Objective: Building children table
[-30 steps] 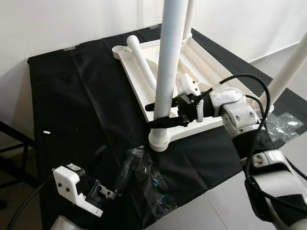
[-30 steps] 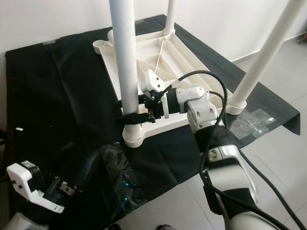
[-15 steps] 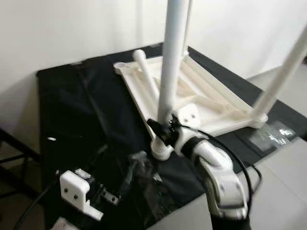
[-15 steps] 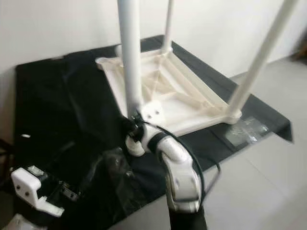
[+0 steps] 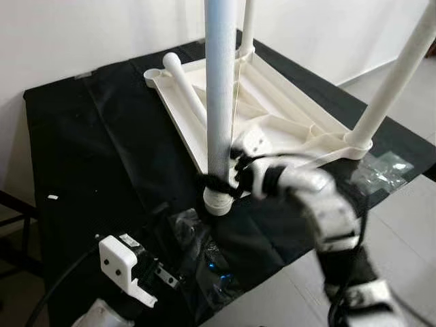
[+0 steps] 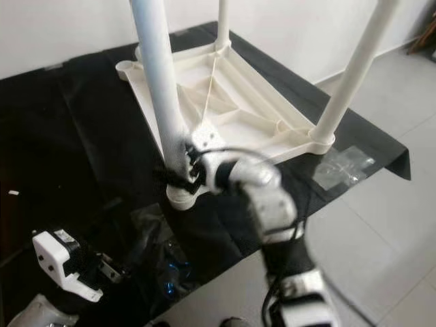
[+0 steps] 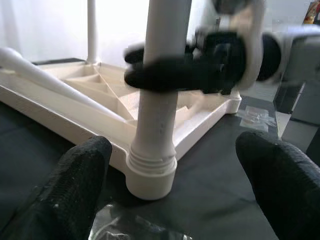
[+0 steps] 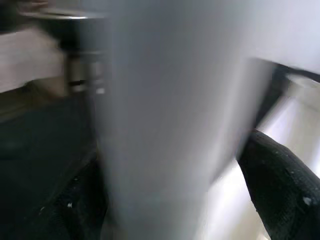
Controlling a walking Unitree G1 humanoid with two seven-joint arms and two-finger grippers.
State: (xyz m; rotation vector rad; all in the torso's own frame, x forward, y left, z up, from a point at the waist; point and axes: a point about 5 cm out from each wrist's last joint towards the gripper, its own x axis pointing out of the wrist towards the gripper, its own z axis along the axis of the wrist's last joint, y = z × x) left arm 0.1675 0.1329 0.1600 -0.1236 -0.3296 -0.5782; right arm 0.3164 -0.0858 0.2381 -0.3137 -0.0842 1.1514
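**Inspector:** Start with the largest item.

**Onlooker:** The black cloth [image 5: 88, 136] covers the work surface. On it lies the white table top [image 5: 272, 102], upside down, ribbed underside showing. Three legs stand upright from its corners. A fourth, the loose leg [image 5: 182, 85], lies flat across the underside beside an empty corner socket [image 5: 154, 71].

**Inspector:** And the arms?

**Onlooker:** The right gripper [image 5: 219, 182] has its black fingers open around the near leg [image 5: 219, 95], low down, just above the threaded collar at the socket. It is not clamped on that leg. The left gripper [image 7: 170, 200] hangs near the cloth's front edge, fingers spread wide and holding nothing, pointed at the same leg's base.

**Inspector:** Risks?

**Onlooker:** My judgement: the open fingers surround the leg low down, so a sideways pull could tilt the tall leg, cross the thread or drag the whole top across the cloth. Crumpled clear plastic wrap [image 5: 204, 252] lies just in front of that corner and could snag a finger.

**Inspector:** Condition of the table?

**Onlooker:** Plain white plastic, clean, no visible cracks. One leg remains to fit.
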